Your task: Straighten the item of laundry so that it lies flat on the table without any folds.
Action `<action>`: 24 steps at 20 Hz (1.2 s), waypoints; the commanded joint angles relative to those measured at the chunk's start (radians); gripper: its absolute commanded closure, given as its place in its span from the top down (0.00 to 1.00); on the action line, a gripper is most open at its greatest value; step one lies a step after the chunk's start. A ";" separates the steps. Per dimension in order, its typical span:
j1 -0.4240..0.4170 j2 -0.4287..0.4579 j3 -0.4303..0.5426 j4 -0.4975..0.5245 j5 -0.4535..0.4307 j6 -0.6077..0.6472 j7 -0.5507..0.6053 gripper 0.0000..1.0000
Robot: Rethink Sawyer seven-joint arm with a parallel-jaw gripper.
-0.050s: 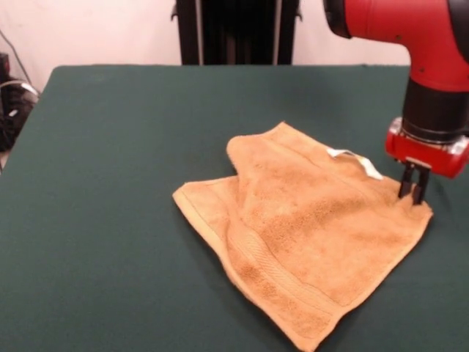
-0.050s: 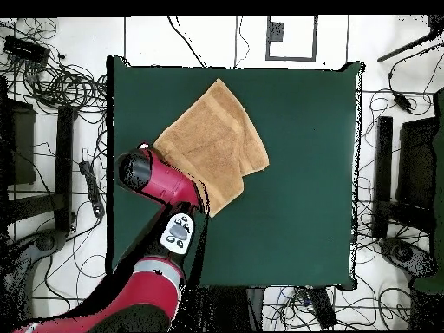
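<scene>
Golden-orange terry towel (image 1: 308, 242) lying on the green felt-covered bench (image 1: 110, 183), toward the side where the arm (image 1: 410, 37) descends in the front view; one part is doubled over the rest, leaving a lower layer projecting at the near left and a raised crease across the middle; a woven border band runs along the near edge; a small white tag loop (image 1: 355, 159) sits on the far edge. The gripper (image 1: 413, 192) stands at the towel's corner nearest the arm, its two dark fingertips close together and touching the cloth; it appears to be pinching that corner, though a firm hold cannot be confirmed; in the overhead view the arm hides the gripper. Handling, as judged: the fabric is soft, light and limp; it offers no stiffness and drapes from any held point; felt is likely to drag against terry; corners and hemmed edges are the soundest places to grip, a corner of the folded-over layer best for opening the fold.
</scene>
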 commanded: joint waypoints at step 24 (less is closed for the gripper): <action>0.053 0.091 0.096 -0.119 0.036 0.256 0.504 0.00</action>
